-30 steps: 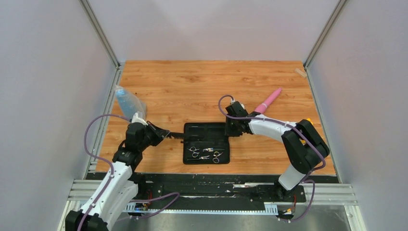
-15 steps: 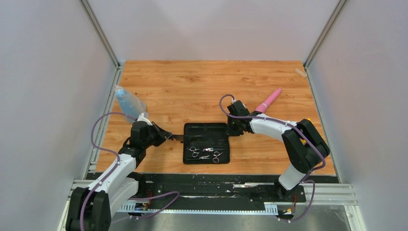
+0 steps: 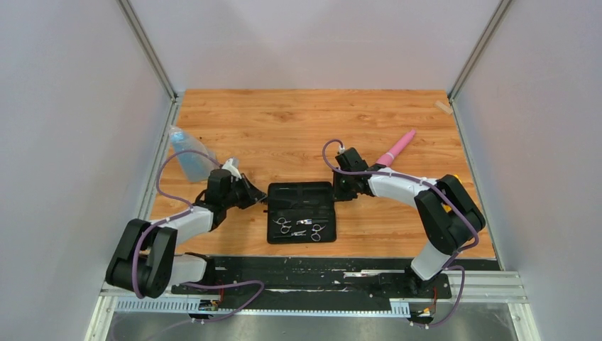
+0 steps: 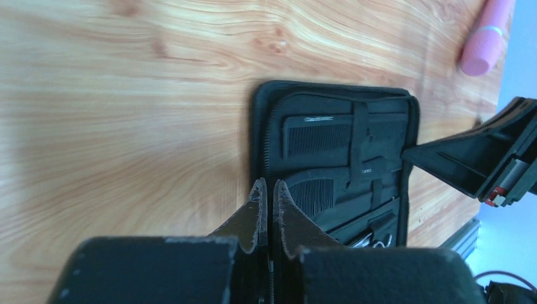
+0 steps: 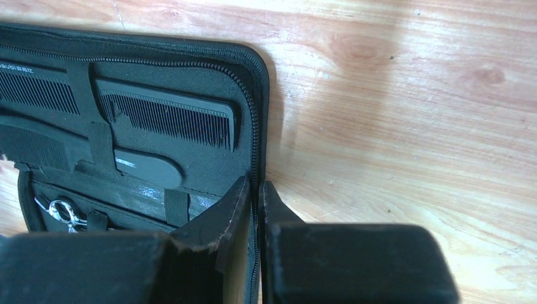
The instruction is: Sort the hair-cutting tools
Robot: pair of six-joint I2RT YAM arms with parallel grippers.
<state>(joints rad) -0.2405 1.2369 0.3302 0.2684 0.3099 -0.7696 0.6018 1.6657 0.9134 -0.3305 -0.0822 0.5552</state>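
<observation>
Left claw [image 4: 266,188] pressed together, right claw [image 5: 253,188] pinching the zip case [image 5: 256,107] rim between its tips: any tug may spill the scissors [image 3: 285,225].

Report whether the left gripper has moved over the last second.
Yes. The left gripper has swung right, away from the blue bottle, and its closed tips now reach the left edge of the black case.

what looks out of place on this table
The pink tapered cylinder lies slantwise on the table, far right, outside the black case. The blue bottle sits at the table's left edge. Nothing looks spilled or damaged.
</observation>
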